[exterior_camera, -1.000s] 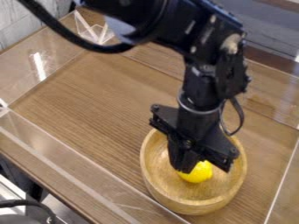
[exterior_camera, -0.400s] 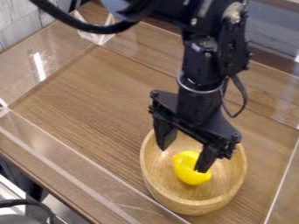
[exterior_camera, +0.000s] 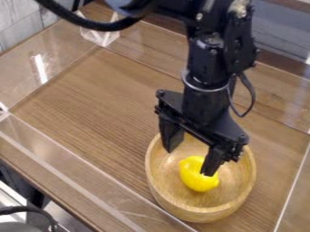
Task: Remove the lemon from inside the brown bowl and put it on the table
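With the gripper (exterior_camera: 197,156) held wide open and the lemon (exterior_camera: 198,174) lying free in the brown bowl (exterior_camera: 166,188) just below and between the jaws, the smooth fruit could be nudged aside if it is closed on off-centre.

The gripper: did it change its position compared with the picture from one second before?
Yes. The gripper now sits slightly higher against the brown bowl rim, and its jaws have spread open, leaving the lemon uncovered inside the bowl.
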`<action>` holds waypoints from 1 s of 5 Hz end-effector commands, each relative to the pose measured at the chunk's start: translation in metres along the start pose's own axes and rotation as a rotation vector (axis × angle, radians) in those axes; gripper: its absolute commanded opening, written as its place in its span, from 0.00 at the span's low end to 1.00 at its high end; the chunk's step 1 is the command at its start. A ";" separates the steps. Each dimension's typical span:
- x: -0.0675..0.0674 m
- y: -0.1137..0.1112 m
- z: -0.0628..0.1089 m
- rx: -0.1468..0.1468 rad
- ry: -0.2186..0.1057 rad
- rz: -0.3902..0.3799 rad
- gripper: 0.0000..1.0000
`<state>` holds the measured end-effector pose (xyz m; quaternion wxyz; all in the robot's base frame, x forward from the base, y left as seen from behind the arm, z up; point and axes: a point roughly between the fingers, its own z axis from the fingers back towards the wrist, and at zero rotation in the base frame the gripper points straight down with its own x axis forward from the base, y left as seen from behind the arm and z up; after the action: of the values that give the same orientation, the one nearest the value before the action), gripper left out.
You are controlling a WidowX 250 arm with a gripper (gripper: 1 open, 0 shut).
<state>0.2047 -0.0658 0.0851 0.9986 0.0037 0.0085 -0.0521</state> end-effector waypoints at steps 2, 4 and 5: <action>0.009 0.002 0.011 -0.018 -0.039 -0.011 1.00; 0.010 0.004 0.011 -0.025 -0.034 -0.031 1.00; 0.011 0.006 0.011 -0.030 -0.032 -0.039 1.00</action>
<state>0.2076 -0.0605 0.0855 0.9972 -0.0076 0.0140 -0.0735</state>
